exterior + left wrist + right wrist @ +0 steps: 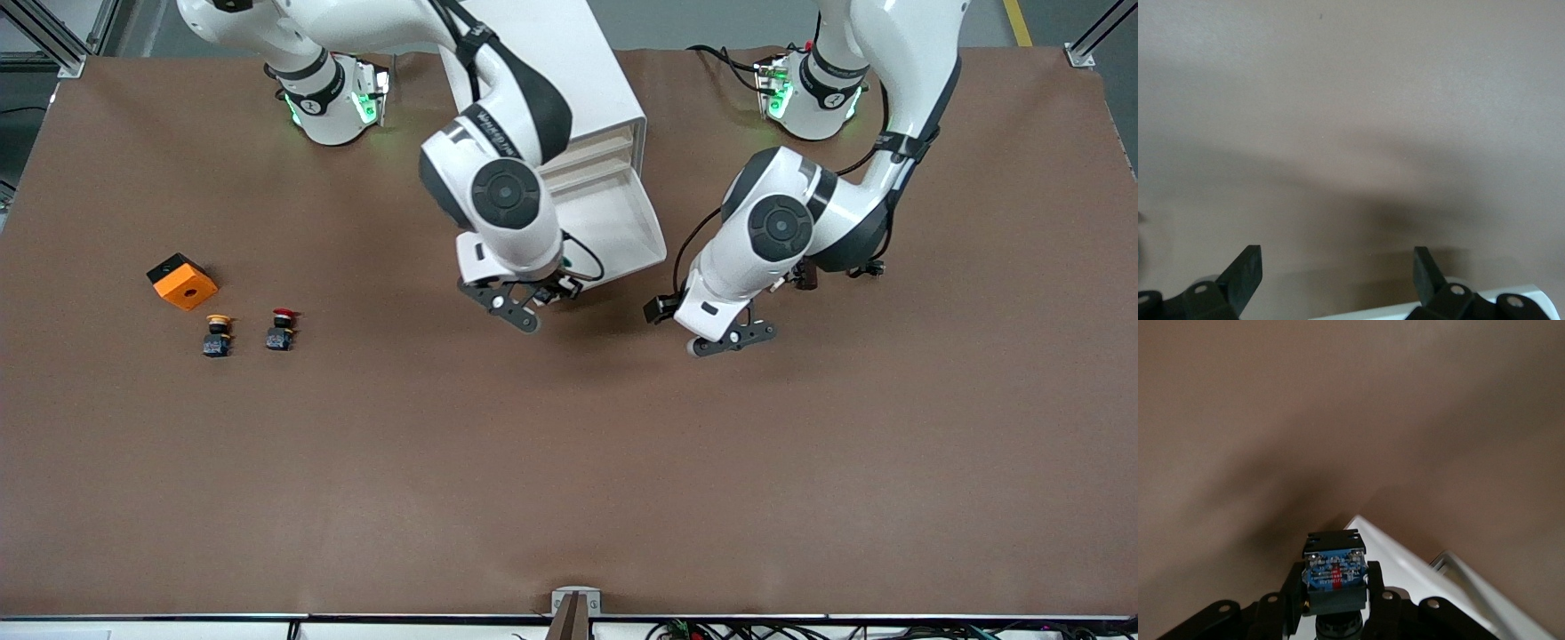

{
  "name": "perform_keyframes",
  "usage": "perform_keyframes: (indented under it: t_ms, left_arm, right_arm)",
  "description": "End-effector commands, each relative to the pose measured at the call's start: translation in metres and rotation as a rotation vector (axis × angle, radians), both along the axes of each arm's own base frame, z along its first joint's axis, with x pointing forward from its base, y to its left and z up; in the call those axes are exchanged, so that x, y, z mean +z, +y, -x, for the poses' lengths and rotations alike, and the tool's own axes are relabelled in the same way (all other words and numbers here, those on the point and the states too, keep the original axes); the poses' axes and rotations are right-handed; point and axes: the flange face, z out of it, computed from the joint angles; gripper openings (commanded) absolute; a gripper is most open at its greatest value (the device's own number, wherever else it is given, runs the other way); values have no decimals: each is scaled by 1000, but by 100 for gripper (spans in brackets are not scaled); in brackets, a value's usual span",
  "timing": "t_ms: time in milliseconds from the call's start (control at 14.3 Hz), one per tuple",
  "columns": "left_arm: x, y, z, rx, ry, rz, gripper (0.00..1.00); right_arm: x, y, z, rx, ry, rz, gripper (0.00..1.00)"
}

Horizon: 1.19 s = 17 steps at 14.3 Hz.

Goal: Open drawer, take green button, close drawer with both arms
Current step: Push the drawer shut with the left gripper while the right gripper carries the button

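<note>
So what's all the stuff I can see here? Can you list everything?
cabinet: one, white, on the table between the arms' bases
drawer: one, white, pulled open at the cabinet's bottom
button: one, dark blue-black body, cap hidden, in the right end effector
orange block: one, toward the right arm's end
yellow-capped button: one, nearer the camera than the block
red-capped button: one, beside the yellow-capped one
table: one, brown
right end effector: black, shut on the button, over the drawer's front edge
left end effector: black, open, over bare table

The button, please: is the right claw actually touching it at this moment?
Touching. In the right wrist view, the right claw has its fingers pressed against both sides of the button, with no gap visible.
</note>
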Motion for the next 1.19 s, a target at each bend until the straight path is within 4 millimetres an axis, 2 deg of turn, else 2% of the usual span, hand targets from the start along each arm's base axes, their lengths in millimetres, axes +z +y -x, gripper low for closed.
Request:
perform_keyframes:
  t_ms: [0,280,350,631,911,1121]
  left_arm:
    - [-18,-22,10,2,-8,-34,100]
    - [-44,-43,20,24,-19,-94,100]
    - [-45,-48,23,23,-19,-94,100]
    - [-57,-67,38,21,0,-102,100]
    - [-71,-74,33,101,23,-104,100]
    - [-78,-86,43,115,33,-111,100]
  right_arm:
    - [10,-64,-2,173,2,-16,0]
    - [-15,-163,13,332,-75,-71,0]
    - [-24,-180,15,366,-70,-71,0]
    - [-55,-228,10,427,-43,47,0]
    - [-100,-281,13,424,-72,71,0]
    - [-116,-319,8,364,-76,71,0]
